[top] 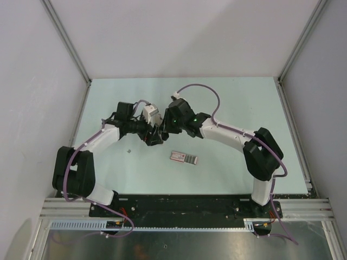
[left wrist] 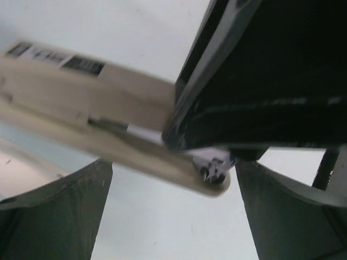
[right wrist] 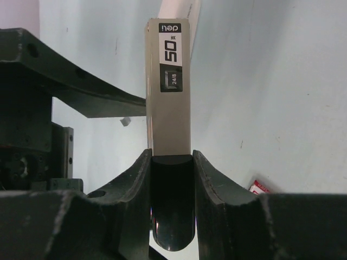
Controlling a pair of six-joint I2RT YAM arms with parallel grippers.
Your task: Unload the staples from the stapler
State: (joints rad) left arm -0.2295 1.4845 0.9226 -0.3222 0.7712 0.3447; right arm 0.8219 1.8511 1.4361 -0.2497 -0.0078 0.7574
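Note:
The stapler point(top: 149, 114), a small oblong with a beige-grey shell, is held above the table between the two arms. My right gripper point(top: 162, 126) is shut on its dark end point(right wrist: 172, 206); the shell with a "50" label point(right wrist: 168, 103) points away from the wrist. My left gripper point(top: 153, 136) is open, its fingers point(left wrist: 59, 211) wide apart just below the stapler point(left wrist: 108, 116) and not touching it. A small metal part point(left wrist: 212, 172) shows at the stapler's rounded end. One tiny grey staple bit point(top: 129, 151) lies on the table and shows in the right wrist view point(right wrist: 125, 122) too.
A flat pink-and-grey packet point(top: 184, 157) lies on the table just in front of the grippers; its corner shows in the right wrist view point(right wrist: 259, 187). White walls with metal posts enclose the table point(top: 227, 108) on three sides.

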